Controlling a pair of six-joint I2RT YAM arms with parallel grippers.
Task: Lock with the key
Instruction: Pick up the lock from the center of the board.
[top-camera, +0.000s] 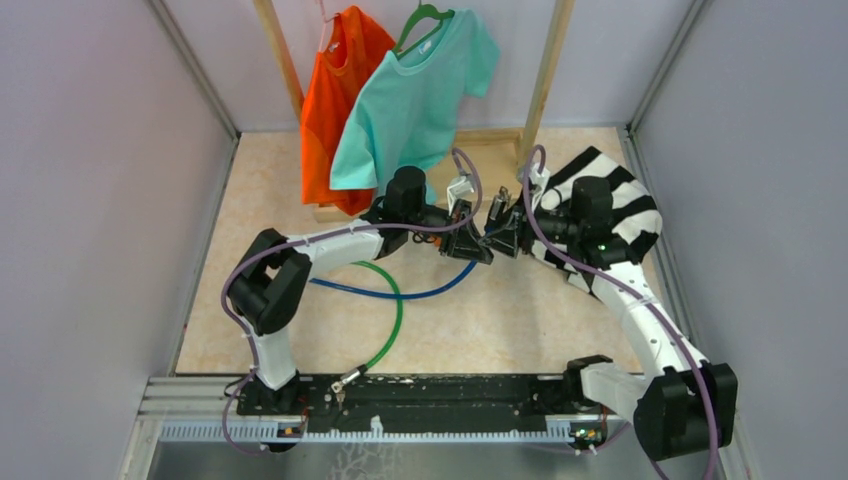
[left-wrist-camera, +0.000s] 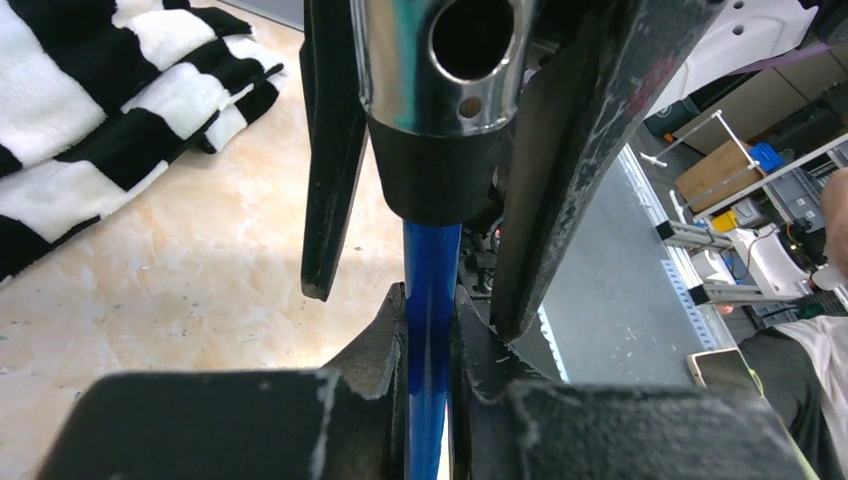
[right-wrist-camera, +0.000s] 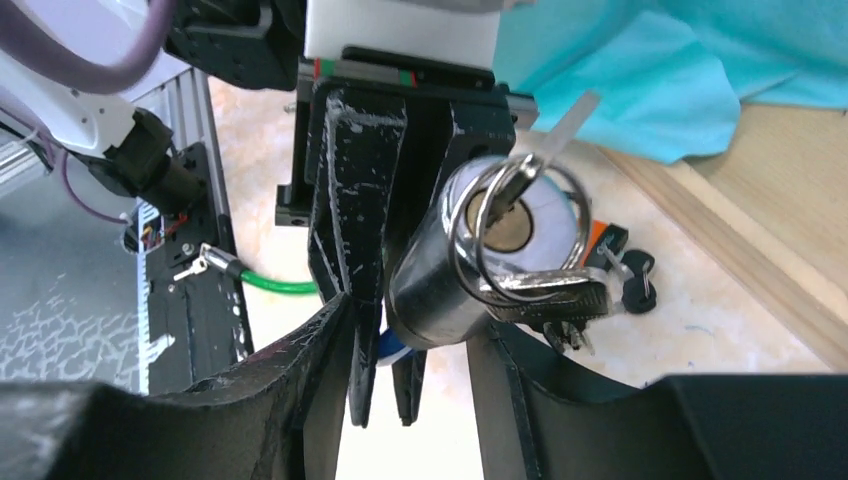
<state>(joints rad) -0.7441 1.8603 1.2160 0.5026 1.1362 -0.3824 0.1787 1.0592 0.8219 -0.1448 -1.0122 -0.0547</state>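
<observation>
The lock is a blue cable (top-camera: 400, 293) ending in a chrome and black barrel (right-wrist-camera: 440, 290). A key (right-wrist-camera: 503, 200) sits in the keyhole, with a ring of keys (right-wrist-camera: 545, 290) hanging from it. My left gripper (left-wrist-camera: 430, 300) is shut on the blue cable (left-wrist-camera: 430, 260) just below the barrel (left-wrist-camera: 440, 100); in the top view it (top-camera: 470, 243) is at mid-table. My right gripper (right-wrist-camera: 410, 310) faces it (top-camera: 508, 238). Its jaws stand on either side of the barrel, with a gap on the left side.
A green cable (top-camera: 390, 320) curls toward the near rail. A black-and-white striped cloth (top-camera: 600, 200) lies at the right. An orange shirt (top-camera: 335, 100) and a teal shirt (top-camera: 415, 100) hang on a wooden rack (top-camera: 545, 80) behind. Spare keys (right-wrist-camera: 630, 275) lie on the table.
</observation>
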